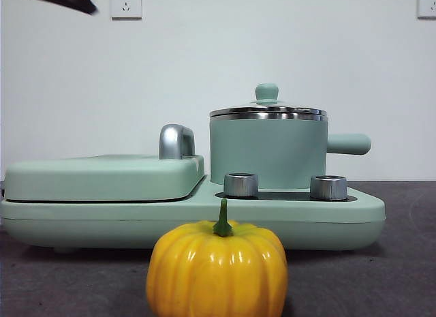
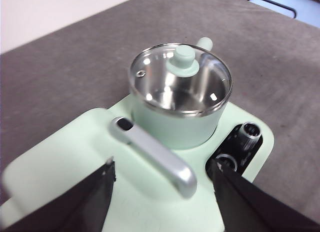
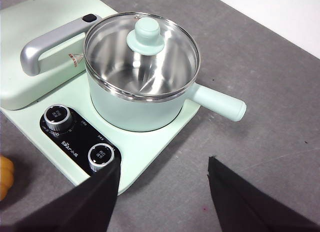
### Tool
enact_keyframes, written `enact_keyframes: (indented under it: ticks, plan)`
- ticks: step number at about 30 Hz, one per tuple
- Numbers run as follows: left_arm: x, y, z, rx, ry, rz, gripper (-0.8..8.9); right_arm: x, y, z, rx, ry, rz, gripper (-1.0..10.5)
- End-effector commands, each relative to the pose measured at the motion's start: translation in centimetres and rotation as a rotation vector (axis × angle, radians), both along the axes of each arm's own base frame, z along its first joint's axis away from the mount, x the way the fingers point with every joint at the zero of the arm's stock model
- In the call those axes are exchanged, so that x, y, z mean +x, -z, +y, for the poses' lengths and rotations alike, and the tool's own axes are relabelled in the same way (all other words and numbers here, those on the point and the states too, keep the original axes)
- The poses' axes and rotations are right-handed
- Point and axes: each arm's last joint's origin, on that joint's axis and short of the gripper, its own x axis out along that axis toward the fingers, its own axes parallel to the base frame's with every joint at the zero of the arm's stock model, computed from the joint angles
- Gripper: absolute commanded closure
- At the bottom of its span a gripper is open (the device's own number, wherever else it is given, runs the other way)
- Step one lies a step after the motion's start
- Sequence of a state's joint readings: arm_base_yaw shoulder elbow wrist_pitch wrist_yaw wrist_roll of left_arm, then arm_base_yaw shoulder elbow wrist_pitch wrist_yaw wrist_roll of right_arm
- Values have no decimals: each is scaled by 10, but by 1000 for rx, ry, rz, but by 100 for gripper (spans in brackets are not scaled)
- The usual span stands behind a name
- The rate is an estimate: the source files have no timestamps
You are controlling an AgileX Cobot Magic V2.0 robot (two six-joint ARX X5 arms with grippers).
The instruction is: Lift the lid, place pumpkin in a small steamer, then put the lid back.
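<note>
A plain white wall (image 1: 225, 51) is seen behind the table, lit evenly. Two white power sockets are mounted high on it, one (image 1: 126, 3) toward the left and one (image 1: 426, 3) at the far right. The table (image 1: 402, 262) is covered in a dark grey, felt-like surface.

The lid (image 1: 267, 107) sits on the small steamer (image 1: 267, 152), behind the pumpkin (image 1: 216, 270).

Dark grey table (image 1: 402, 276) — mint-green cooker base (image 1: 340, 218), pumpkin (image 1: 216, 270)
</note>
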State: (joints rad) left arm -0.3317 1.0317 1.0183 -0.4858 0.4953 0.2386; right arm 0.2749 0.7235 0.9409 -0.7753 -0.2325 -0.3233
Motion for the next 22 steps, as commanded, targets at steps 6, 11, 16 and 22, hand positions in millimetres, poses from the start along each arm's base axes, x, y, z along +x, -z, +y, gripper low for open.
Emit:
enact_keyframes:
  ticks: [6,11,16,22]
  plan:
    - [38,13,-39,-33,32,-37,501,1,-6,1,10,6,-17,666]
    - [58,23,-66,-65,24,-99,501,1,-6,1,11,5,-19,666]
    - [75,30,-90,-159,19,-98,501,1,-6,1,11,5,-20,667]
    - [96,30,-125,-177,67,-88,501,1,-6,1,11,5,-20,667]
